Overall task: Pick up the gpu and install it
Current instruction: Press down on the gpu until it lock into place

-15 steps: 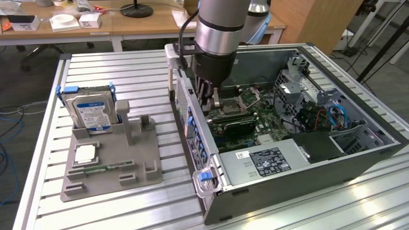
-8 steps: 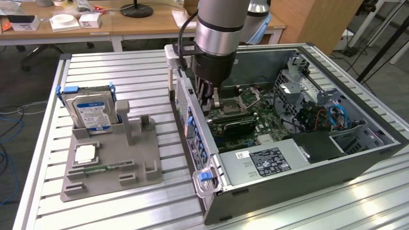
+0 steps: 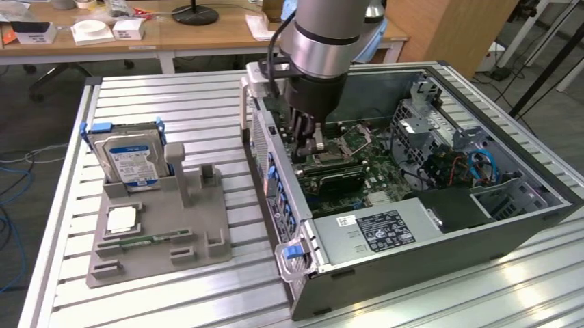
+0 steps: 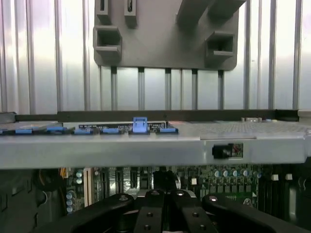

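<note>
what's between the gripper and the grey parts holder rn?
From the gripper: the computer case's wall with blue clips, then bare slatted table up to the grey holder. Exterior and wrist views both show it.

case top: open, free entry from above onto the motherboard (image 3: pixel 351 167)
case wall (image 3: pixel 273 164): upright between board and gray holder tray (image 3: pixel 155 232), blocks sideways passage
drive cage (image 3: pixel 429 126): crowds the exterior view's right of the board
cables (image 3: pixel 461 167): loose beside cage
hard drive (image 3: pixel 133 160): upright in tray
</note>
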You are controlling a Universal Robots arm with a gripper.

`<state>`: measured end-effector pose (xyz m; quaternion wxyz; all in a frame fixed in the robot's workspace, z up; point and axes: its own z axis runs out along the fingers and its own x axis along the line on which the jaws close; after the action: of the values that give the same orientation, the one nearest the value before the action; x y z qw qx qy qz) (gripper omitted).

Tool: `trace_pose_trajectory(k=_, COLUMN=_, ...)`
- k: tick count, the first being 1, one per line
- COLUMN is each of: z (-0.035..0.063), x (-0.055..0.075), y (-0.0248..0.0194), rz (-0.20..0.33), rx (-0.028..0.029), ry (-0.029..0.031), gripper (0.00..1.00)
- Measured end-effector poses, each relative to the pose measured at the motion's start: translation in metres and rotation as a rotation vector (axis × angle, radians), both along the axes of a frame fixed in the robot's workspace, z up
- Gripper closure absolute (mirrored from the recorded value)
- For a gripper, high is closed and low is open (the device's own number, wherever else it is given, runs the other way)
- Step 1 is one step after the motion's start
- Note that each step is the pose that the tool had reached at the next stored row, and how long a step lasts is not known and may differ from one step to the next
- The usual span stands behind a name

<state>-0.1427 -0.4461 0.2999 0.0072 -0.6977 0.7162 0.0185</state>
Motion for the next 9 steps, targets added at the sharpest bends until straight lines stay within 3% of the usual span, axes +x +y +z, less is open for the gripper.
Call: trace_pose_trajectory(k=9, z=-0.0063, x=0.039, y=0.0006, rz=0.0, rx=0.0002, ry=-0.0004, gripper=0.87)
